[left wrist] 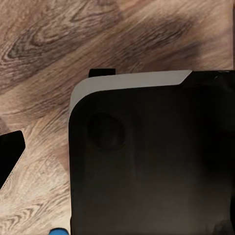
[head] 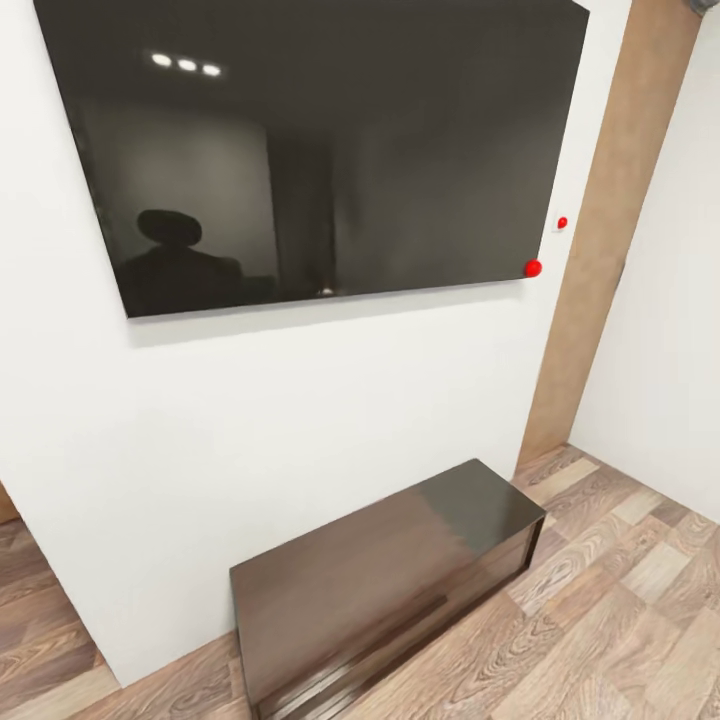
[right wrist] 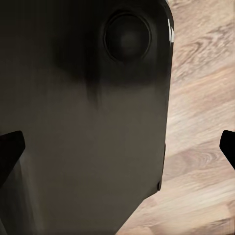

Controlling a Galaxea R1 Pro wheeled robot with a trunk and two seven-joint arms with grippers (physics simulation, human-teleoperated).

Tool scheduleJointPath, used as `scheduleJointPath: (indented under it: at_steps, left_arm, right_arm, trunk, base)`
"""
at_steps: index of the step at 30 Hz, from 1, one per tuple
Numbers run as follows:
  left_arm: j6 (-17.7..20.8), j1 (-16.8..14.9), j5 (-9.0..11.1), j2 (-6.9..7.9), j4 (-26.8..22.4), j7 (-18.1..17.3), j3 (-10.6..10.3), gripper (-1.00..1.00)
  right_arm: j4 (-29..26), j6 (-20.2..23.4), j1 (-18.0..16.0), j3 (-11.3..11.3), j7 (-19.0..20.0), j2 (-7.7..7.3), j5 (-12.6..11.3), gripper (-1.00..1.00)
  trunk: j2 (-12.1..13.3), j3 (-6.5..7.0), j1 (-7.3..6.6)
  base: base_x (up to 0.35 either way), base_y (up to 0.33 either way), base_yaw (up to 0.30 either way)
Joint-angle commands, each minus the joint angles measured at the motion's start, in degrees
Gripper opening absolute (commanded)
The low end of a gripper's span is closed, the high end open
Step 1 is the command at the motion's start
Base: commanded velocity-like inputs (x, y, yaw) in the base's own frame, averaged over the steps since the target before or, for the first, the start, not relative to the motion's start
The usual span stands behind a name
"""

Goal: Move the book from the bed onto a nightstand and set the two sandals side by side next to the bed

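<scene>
A white wall (head: 330, 400) faced the robot, a big dark screen (head: 320, 150) hung on it and a low glossy dark-brown cabinet (head: 390, 580) sat below on the wood-plank floor (head: 640, 560). No bed, no book in front of it, so it looked to be in transit! Over the left wrist camera the robot's dark base (left wrist: 152, 156) covered much of the floor, with a sliver of bright blue (left wrist: 58, 231) at the picture's edge, too small to call a sandal. The right gripper (right wrist: 122, 147) had its fingertips (right wrist: 11, 147) spread wide, nothing between them. The left gripper showed one dark fingertip (left wrist: 11, 155) only, so I could not tell its state. By my reckoning the book would be light, thin and slick-covered, best pinched across an edge; the sandals soft and floppy, best taken by the sole's rim.
</scene>
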Motion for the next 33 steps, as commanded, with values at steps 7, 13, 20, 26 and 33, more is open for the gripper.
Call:
scheduleJointPath:
  at_steps: [7, 13, 20, 26, 33]
  left_arm:
    - [-0.21, 0.00, 0.02, 0.00, -0.03, 0.01, 0.00, 1.00]
    - [-0.25, 0.00, 0.03, 0.00, -0.03, 0.01, -0.02, 1.00]
    - [-0.25, 0.00, 0.03, 0.00, -0.03, -0.01, -0.03, 1.00]
    - [-0.25, 0.00, 0.03, 0.00, -0.03, -0.02, -0.06, 1.00]
    - [-0.25, 0.00, 0.03, 0.00, -0.03, 0.00, -0.07, 1.00]
  right_arm:
    - [-0.01, 0.00, -0.01, -0.01, -0.01, 0.00, -0.01, 1.00]
    - [-0.01, 0.00, -0.01, -0.01, -0.01, 0.00, -0.01, 1.00]
    - [-0.01, 0.00, -0.01, 0.02, -0.01, 0.00, -0.01, 1.00]
    - [-0.01, 0.00, -0.01, 0.00, -0.01, 0.00, -0.01, 1.00]
    - [-0.01, 0.00, -0.01, 0.00, -0.01, 0.00, -0.01, 1.00]
  trunk:
    - [-0.02, -0.04, 0.02]
    - [-0.02, -0.04, 0.02]
    - [-0.02, -0.04, 0.02]
    - [-0.02, -0.04, 0.02]
    - [-0.02, -0.04, 0.02]
  base:
    - [0.062, 0.000, -0.153]
    - [0.011, 0.000, -0.030]
    - [0.117, 0.000, -0.005]
    - [0.203, 0.000, 0.000]
    - [0.050, 0.000, 0.000]
